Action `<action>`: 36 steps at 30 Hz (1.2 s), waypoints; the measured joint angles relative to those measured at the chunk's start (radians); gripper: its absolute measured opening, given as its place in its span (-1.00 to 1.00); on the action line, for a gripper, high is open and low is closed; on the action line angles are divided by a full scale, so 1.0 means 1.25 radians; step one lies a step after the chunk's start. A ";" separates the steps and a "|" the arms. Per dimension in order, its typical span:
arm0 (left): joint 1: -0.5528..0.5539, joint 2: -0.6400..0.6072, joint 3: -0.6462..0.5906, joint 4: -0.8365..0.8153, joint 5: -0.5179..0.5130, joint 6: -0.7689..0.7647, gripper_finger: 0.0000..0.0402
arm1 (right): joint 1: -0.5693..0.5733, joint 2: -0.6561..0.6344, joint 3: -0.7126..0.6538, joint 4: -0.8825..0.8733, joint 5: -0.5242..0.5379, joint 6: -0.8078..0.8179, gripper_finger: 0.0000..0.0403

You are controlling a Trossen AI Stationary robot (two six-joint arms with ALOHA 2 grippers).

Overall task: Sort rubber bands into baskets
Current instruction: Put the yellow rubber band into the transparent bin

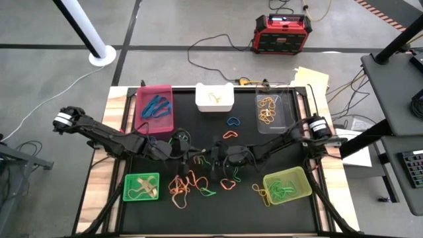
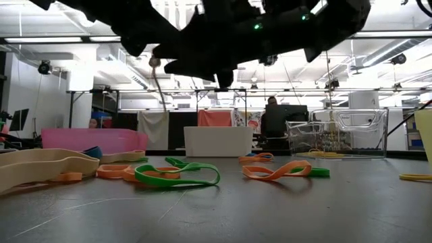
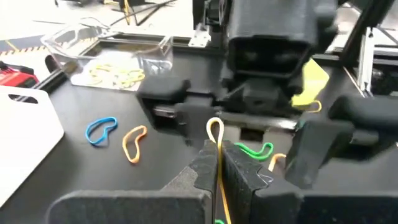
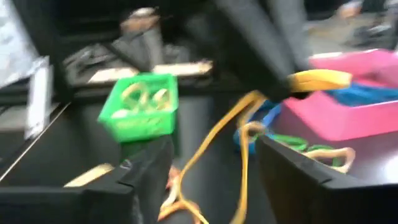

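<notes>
**Pinching a yellow band above the middle of the mat**

Gripping a thin yellow rubber band (image 3: 216,155) between its pressed-together fingers, the left gripper (image 3: 217,171) hangs over the centre of the black mat (image 1: 304,211), facing the right gripper (image 1: 218,156) just beside it. The band stands up from the fingers as a narrow loop with a rounded top. In the right wrist view the same band runs as a stretched yellow strand between that arm's own two fingers, which stand spread apart.

Along the table's far edge sit three baskets: a magenta-pink basket (image 1: 141,106) toward the far left corner with blue bands (image 1: 154,104) in it, a white basket (image 1: 223,104) at the middle with a yellowish band inside, and a clear basket (image 1: 285,122) toward the far right holding yellow bands (image 1: 266,112). Near the front left corner lies a bright green basket (image 1: 129,192) with tan loops (image 1: 144,186); near the front right lies a translucent yellow-green basket (image 1: 305,188) with green loops.

Loose bands lie scattered on the mat. A blue one (image 1: 233,121) and an orange one (image 1: 229,135) rest between the white and clear baskets. A tangle of orange and green loops (image 1: 188,186) spreads along the front middle, flat and curled in irregular shapes.
</notes>
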 joint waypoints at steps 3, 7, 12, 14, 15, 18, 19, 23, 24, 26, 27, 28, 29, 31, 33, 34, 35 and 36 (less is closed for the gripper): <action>0.000 0.004 0.005 -0.001 -0.019 -0.002 -1.00 | -0.009 0.022 0.005 0.061 0.024 -0.002 0.27; 0.000 0.011 0.014 -0.001 -0.033 -0.006 -1.00 | -0.011 0.061 0.033 0.107 0.014 -0.013 0.30; 0.000 0.010 0.014 0.006 -0.039 -0.008 -1.00 | -0.012 0.092 0.061 0.109 0.022 -0.026 -0.06; 0.000 0.010 0.014 0.008 -0.062 -0.013 -0.99 | -0.013 0.096 0.067 0.110 0.023 -0.030 -0.35; 0.000 0.009 0.014 0.008 -0.071 -0.013 -0.98 | -0.013 0.096 0.068 0.110 0.023 -0.031 -0.52; 0.000 0.009 0.014 0.004 -0.075 -0.011 -0.89 | -0.013 0.085 0.066 0.081 0.022 -0.045 -0.87; 0.000 0.009 0.014 0.004 -0.075 -0.010 -0.86 | -0.013 0.081 0.064 0.072 0.022 -0.043 -0.90; 0.000 0.008 0.014 0.004 -0.076 -0.010 -0.66 | -0.013 0.049 0.058 0.030 0.020 -0.037 -0.95; 0.000 0.006 0.014 0.005 -0.081 -0.009 -0.61 | -0.013 0.039 0.055 0.018 0.021 -0.037 -0.96; 0.000 0.003 0.014 0.009 -0.104 -0.007 -0.48 | -0.013 0.020 0.051 -0.018 0.022 -0.037 -0.96; 0.000 0.000 0.014 0.005 -0.111 -0.006 -0.41 | -0.013 0.012 0.051 -0.030 0.023 -0.037 -0.96; 0.000 -0.004 0.014 0.004 -0.112 -0.007 -0.35 | -0.013 -0.001 0.051 -0.052 0.023 -0.037 -0.96; 0.001 -0.006 0.014 0.005 -0.113 -0.006 -0.29 | -0.014 -0.010 0.051 -0.072 0.023 -0.037 -0.96; 0.001 -0.014 0.014 -0.002 -0.114 0.003 -0.17 | -0.016 -0.030 0.051 -0.106 0.025 -0.032 -0.96; 0.001 -0.023 0.014 -0.007 -0.115 0.016 -0.08 | -0.018 -0.052 0.051 -0.168 0.037 -0.019 -0.96; 0.001 -0.031 0.014 -0.016 -0.115 0.020 -0.04 | -0.019 -0.066 0.051 -0.208 0.050 -0.016 -0.96; 0.000 -0.039 0.014 -0.029 -0.115 0.021 -0.01 | -0.021 -0.084 0.051 -0.269 0.073 -0.017 -0.96; 0.000 -0.048 0.014 -0.035 -0.116 0.021 0.01 | -0.023 -0.106 0.051 -0.337 0.106 -0.021 -0.96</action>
